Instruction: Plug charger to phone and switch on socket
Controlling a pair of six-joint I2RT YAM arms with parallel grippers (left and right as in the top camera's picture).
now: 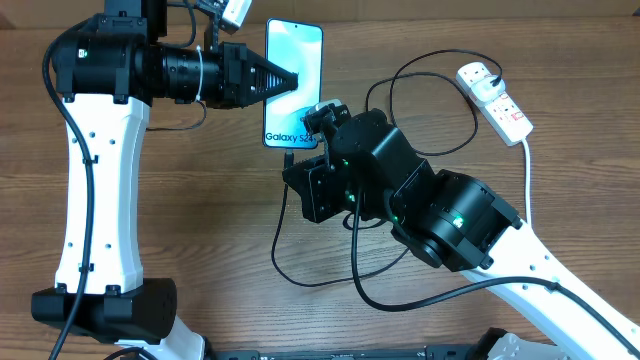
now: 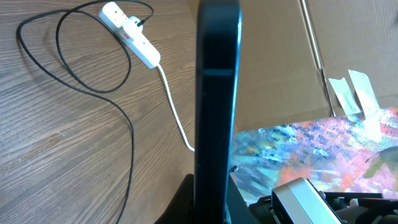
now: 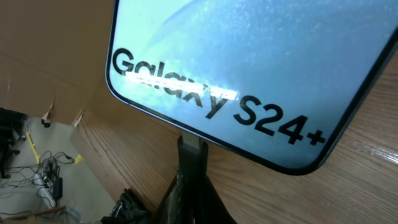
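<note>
While the left gripper (image 1: 288, 82) clamps the slim, likely slippery Galaxy S24+ phone (image 1: 293, 45) at its long edge, the right gripper (image 3: 189, 186), closed on the rigid charger plug (image 3: 192, 152), holds it just ahead against the phone's bottom edge.

Left claw (image 1: 291, 80) and right claw (image 1: 293, 156) both clamped.

The wooden tabletop (image 1: 200, 200) carries the white socket (image 1: 495, 98) in its far right part, and the white cord (image 1: 527, 175) runs away from it. The charger (image 2: 132, 149), a thin black cable, lies in loose loops beside the socket.
</note>
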